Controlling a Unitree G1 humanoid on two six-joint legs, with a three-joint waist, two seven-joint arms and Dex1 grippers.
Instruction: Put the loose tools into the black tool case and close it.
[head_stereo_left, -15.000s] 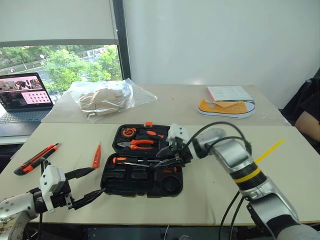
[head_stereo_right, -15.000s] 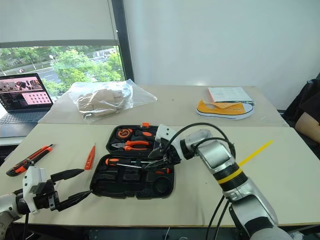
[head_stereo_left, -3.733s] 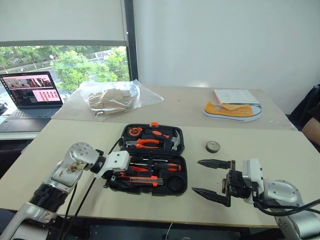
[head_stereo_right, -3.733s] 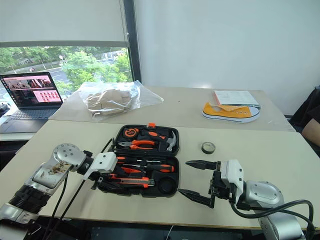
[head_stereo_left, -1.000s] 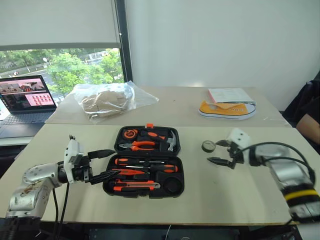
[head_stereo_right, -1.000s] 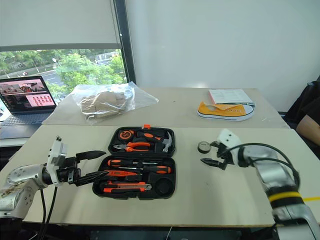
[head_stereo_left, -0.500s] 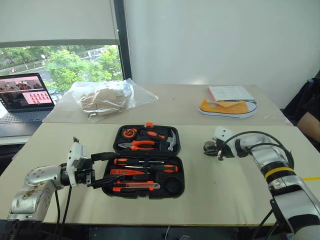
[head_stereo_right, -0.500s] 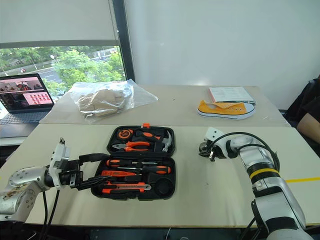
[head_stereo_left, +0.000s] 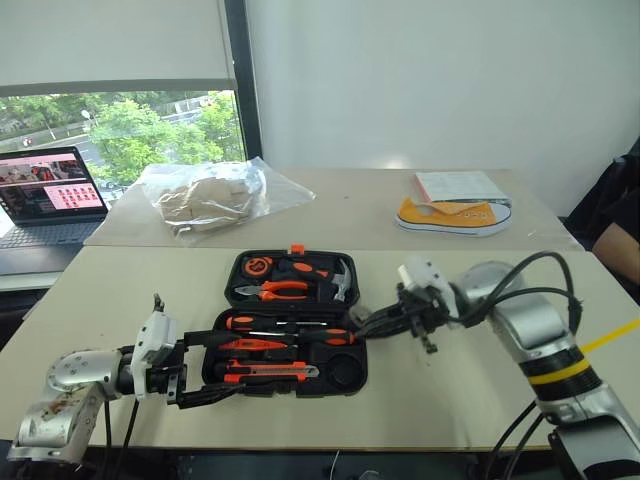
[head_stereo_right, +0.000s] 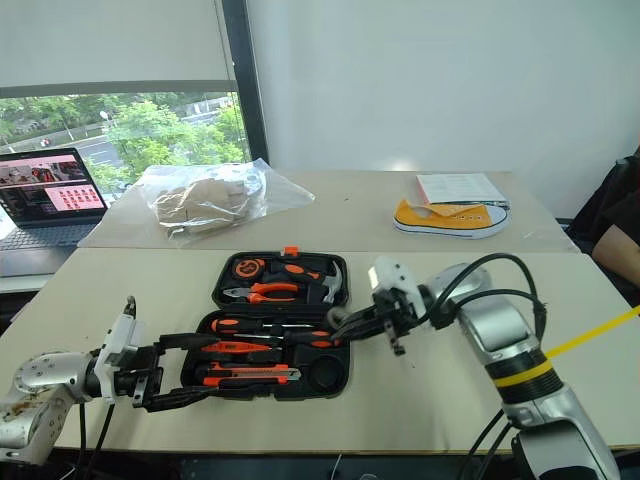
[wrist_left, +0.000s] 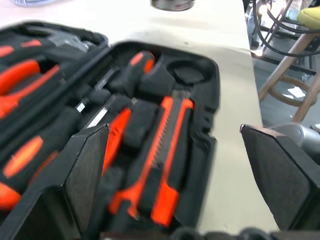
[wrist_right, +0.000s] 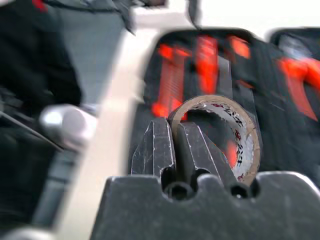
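The black tool case (head_stereo_left: 300, 388) lies open on the near table. Two screwdrivers (head_stereo_left: 290, 323) and the utility knife (head_stereo_left: 270, 372) sit in its front half; pliers and a hammer fill the rear half. My right gripper (head_stereo_left: 362, 321) is shut on the small dark tape roll (wrist_right: 247, 135), pinching the ring's wall, and holds it just above the case's right edge. My left gripper (head_stereo_left: 232, 363) is open with nothing in it, low at the case's front left corner. In the left wrist view its fingers (wrist_left: 85, 165) frame the knife (wrist_left: 165, 160).
On the far table a laptop (head_stereo_left: 45, 195) stands at the left, a crumpled plastic bag (head_stereo_left: 210, 195) behind the case, and a yellow shoe (head_stereo_left: 452, 215) with papers at the right. A person sits at the right edge (head_stereo_left: 620, 235).
My right gripper closed on the tape roll on the table to the right of the case and carried it left to the case's right edge. The left gripper drew back slightly.
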